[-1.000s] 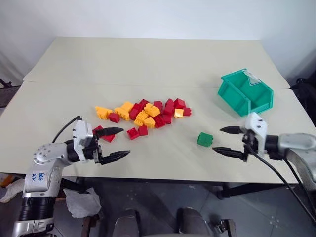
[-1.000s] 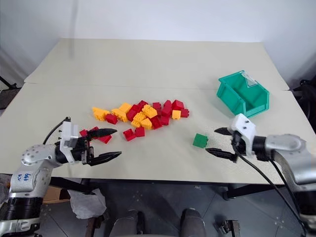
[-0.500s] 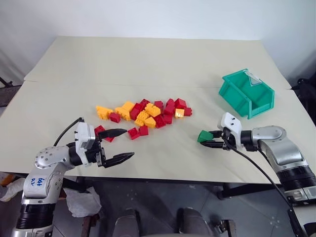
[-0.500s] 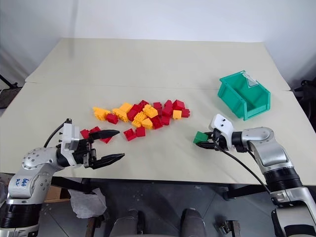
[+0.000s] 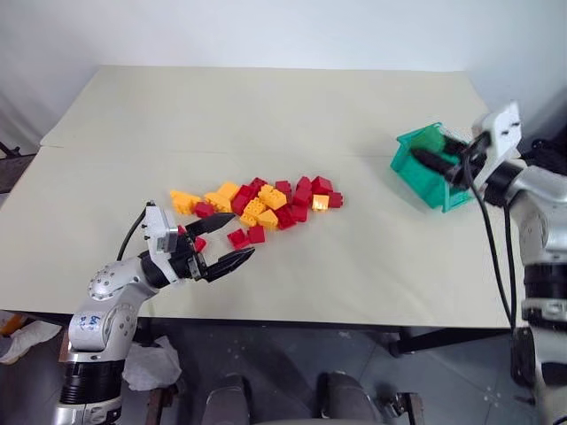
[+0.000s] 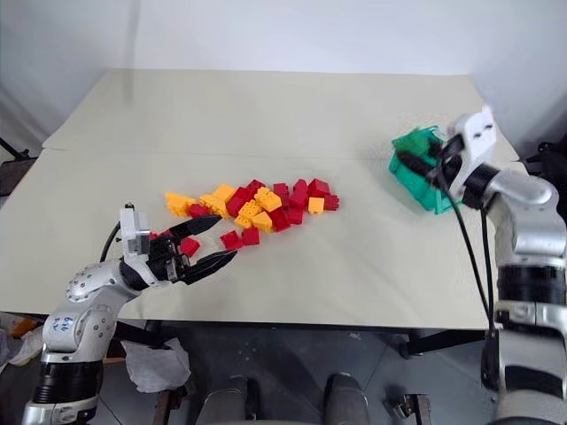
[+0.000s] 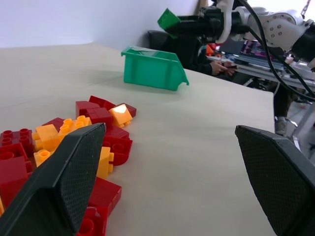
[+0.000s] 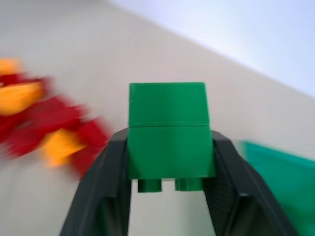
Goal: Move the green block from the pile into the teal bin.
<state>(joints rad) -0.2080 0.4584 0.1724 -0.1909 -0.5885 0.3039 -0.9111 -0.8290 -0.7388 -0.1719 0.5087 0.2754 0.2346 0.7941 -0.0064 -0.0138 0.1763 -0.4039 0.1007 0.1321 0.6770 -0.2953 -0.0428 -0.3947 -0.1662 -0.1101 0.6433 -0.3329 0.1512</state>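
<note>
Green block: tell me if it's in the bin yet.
Not yet. The green block sits clamped in the right end effector, held in the air above the teal bin.

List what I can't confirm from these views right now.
- Teal bin: head views, the right gripper covers its right side and part of its inside.
- Green block: right wrist view shows it clamped; whether it is over the bin's opening is unclear.
- Pile: right wrist view, blurred.
</note>
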